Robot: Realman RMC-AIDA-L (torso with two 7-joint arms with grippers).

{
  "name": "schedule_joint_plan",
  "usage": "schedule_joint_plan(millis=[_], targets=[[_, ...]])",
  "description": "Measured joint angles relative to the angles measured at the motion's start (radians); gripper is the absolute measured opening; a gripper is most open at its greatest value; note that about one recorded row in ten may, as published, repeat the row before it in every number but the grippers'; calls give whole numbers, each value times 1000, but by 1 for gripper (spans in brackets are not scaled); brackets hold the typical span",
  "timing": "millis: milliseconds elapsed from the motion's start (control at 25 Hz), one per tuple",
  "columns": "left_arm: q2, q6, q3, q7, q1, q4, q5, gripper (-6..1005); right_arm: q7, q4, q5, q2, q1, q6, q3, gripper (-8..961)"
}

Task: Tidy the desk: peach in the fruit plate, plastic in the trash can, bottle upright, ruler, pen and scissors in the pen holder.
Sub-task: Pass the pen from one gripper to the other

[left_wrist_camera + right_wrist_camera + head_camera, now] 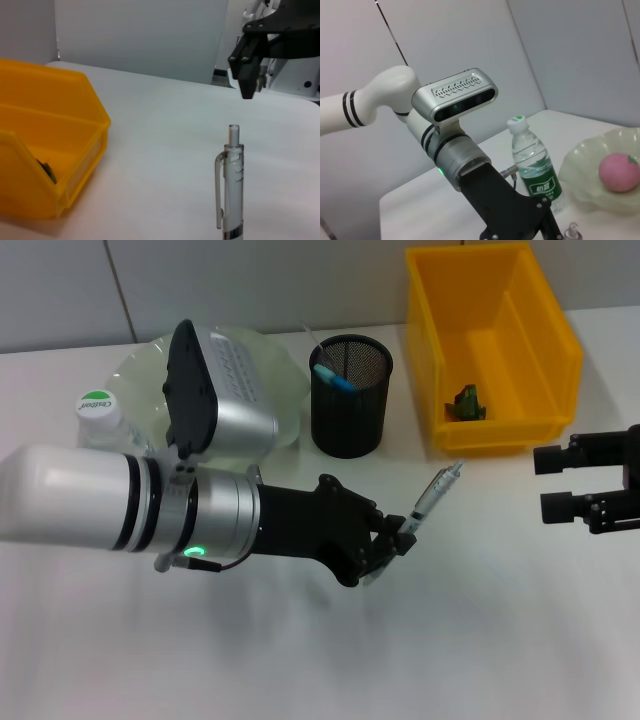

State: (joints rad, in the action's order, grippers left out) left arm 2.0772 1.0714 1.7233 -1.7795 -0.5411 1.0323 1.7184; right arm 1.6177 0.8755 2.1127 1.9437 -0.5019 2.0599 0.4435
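From where I stood, the left gripper (pixel 400 537) was clamped on the pen (pixel 432 502), barrel sticking out past the jaws, off the table. The pen holder (pixel 350 395) sat beyond the jaws. I'd tip the pen vertical before lowering. The right gripper (pixel 556 483) hung spread and empty by the yellow bin (pixel 490 340).
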Motion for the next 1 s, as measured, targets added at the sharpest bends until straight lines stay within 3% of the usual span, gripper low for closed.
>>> schedule_joint_plan(millis=[400,760,1000], targets=[[-1,-40,9,17,55,62,-34,180,76,2,-5,4,-23,-14,5,723],[-5,-39,10,113,103,52,-199,187,-32,-20,-8,42,-24,-58,2,722],[-2,-35,29,222,132,-6,-338,191,-161,-108,-58,45,-24,-95,2,723]])
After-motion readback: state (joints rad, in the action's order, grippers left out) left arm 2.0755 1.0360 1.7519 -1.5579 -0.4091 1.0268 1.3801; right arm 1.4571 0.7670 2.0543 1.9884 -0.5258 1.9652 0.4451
